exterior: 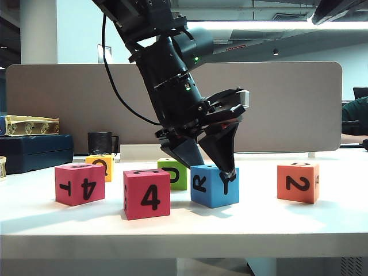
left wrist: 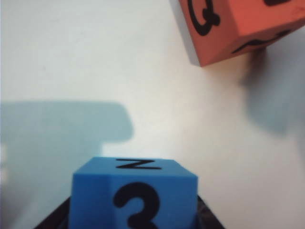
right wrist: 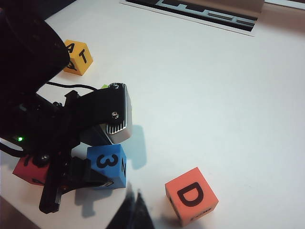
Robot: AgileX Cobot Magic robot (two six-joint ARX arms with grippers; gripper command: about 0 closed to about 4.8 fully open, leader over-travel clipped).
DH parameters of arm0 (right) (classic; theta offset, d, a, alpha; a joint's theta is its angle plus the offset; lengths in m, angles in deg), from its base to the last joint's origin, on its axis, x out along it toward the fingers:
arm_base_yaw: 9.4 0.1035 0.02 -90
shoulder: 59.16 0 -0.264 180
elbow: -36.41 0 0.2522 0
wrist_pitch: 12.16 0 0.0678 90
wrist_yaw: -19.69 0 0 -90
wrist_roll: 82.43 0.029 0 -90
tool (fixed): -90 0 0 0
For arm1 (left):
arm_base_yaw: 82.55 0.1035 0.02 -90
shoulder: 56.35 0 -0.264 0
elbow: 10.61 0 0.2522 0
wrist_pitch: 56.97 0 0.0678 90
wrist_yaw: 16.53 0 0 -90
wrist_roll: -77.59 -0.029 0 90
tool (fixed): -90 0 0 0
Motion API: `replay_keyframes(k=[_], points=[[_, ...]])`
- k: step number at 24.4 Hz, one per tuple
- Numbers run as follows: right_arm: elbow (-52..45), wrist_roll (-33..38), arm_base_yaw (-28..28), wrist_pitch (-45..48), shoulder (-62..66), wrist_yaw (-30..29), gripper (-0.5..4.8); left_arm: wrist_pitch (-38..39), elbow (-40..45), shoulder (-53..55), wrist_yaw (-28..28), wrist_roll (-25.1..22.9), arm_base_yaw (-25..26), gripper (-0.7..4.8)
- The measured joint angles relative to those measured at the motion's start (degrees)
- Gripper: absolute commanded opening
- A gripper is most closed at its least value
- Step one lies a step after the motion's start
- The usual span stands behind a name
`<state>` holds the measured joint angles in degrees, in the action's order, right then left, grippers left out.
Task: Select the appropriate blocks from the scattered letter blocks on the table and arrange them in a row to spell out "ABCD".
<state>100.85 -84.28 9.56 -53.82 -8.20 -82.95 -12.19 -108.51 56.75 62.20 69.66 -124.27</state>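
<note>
Letter blocks (exterior: 146, 194), matte; L gripper (exterior: 213, 164) astride blue cube (exterior: 214, 185), grip unclear; R gripper (right wrist: 136, 210) closed, empty, high above table.

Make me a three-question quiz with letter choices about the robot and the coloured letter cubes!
1. Where is the left end effector?
A. at the blue foam cube
B. at the orange foam cube
C. beside the black mug

2. How many coloured cubes show in the exterior view?
A. four
B. six
C. eight

3. The orange cube's top face, in the right wrist view, shows:
A. 7
B. X
C. D

Answers: 1 A, its fingers reach down at the blue cube. 2 B, yellow, green, blue, orange and two pink-red. 3 C, a bold black D faces up.
</note>
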Motion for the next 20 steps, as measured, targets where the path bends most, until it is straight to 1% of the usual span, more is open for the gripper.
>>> replay_keyframes(k=[3, 4, 5, 7, 10, 11, 12, 13, 14, 16, 19, 20], points=[[0.0, 0.0, 0.0, 0.0, 0.0, 0.0, -0.01, -0.09, -0.66, 0.02, 0.0, 0.0, 0.0, 2.94], [0.0, 0.0, 0.0, 0.0, 0.0, 0.0, -0.01, -0.09, -1.38, 0.04, 0.02, 0.0, 0.0, 2.89], [0.0, 0.0, 0.0, 0.0, 0.0, 0.0, -0.01, -0.17, -2.1, 0.04, 0.0, 0.0, 0.0, 2.65], [0.0, 0.0, 0.0, 0.0, 0.0, 0.0, -0.01, -0.63, -4.79, 0.02, 0.04, 0.0, 0.02, 2.65], [0.0, 0.0, 0.0, -0.02, 0.0, 0.0, -0.01, -1.51, -8.26, 0.02, 3.28, -0.33, 0.28, 2.65], [0.0, 0.0, 0.0, -0.02, 0.0, 0.0, -0.01, -3.32, -9.62, 0.0, 5.64, -1.16, 0.96, 2.65], [0.0, 0.0, -0.02, -0.02, -0.02, 0.0, -0.01, -4.37, -9.79, -0.04, 6.38, -1.46, 1.33, 2.65], [0.0, 0.0, 0.0, -0.02, -0.02, 0.0, -0.01, -5.92, -10.25, 0.0, 7.34, -1.86, 2.67, 2.65], [0.0, 0.0, 0.0, -0.02, -0.02, 0.0, -0.01, -7.72, -10.38, 0.02, 7.45, -2.19, 4.5, 2.65], [0.0, 0.0, -0.02, -0.02, -0.02, 0.0, -0.01, -10.21, -10.49, 0.28, 7.5, -2.43, 6.51, 2.65], [0.0, 0.0, -0.02, -0.02, 0.0, 0.0, -0.01, -15.82, -10.73, 1.84, 7.58, -2.6, 11.52, 2.74], [0.0, 0.0, -0.02, -0.02, 0.0, 0.02, -0.01, -16.66, -10.8, 2.51, 7.23, -2.6, 12.59, 3.17]])
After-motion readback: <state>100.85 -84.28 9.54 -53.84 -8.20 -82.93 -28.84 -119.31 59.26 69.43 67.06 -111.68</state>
